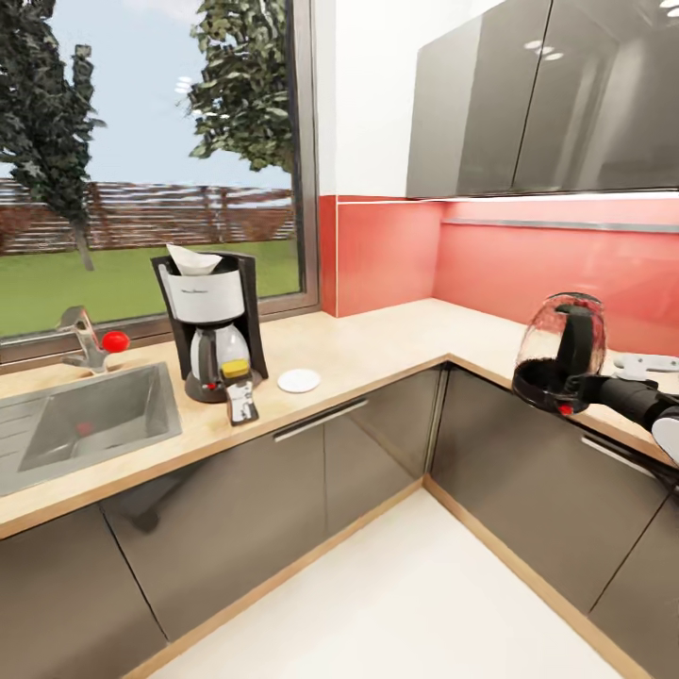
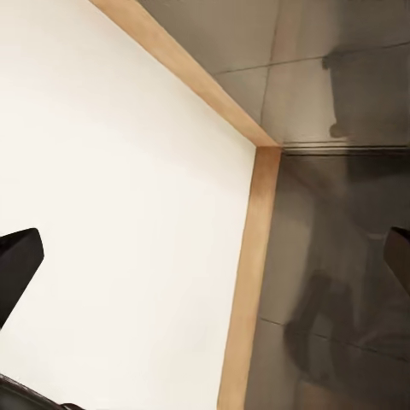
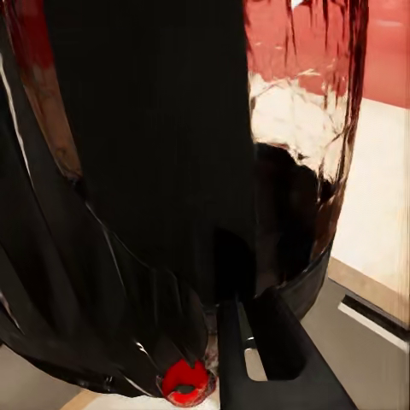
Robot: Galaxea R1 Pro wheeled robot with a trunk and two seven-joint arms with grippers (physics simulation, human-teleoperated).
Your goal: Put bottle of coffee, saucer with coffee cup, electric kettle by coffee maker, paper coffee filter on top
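One electric kettle point(image 1: 560, 351) sits gripped in right gripper point(image 1: 577, 382).

The right arm point(image 1: 630, 396) is a matte black tube ending in a rounded white joint; both grippers' fingers point(image 3: 273, 359) are plain black.

— Where is the right arm?

— It reaches in from the head view's right edge, dark forearm roughly level, its end effector point(image 1: 573, 385) closed on the electric kettle's point(image 1: 558, 351) black handle and carrying it clear of the bench.

— And up close?

— One dark finger point(image 3: 278, 359) sits against the lower end of the handle.

— The left end effector?

— Its fingers point(image 2: 15, 266) are spread wide at opposite edges of the wrist view — nothing between them.
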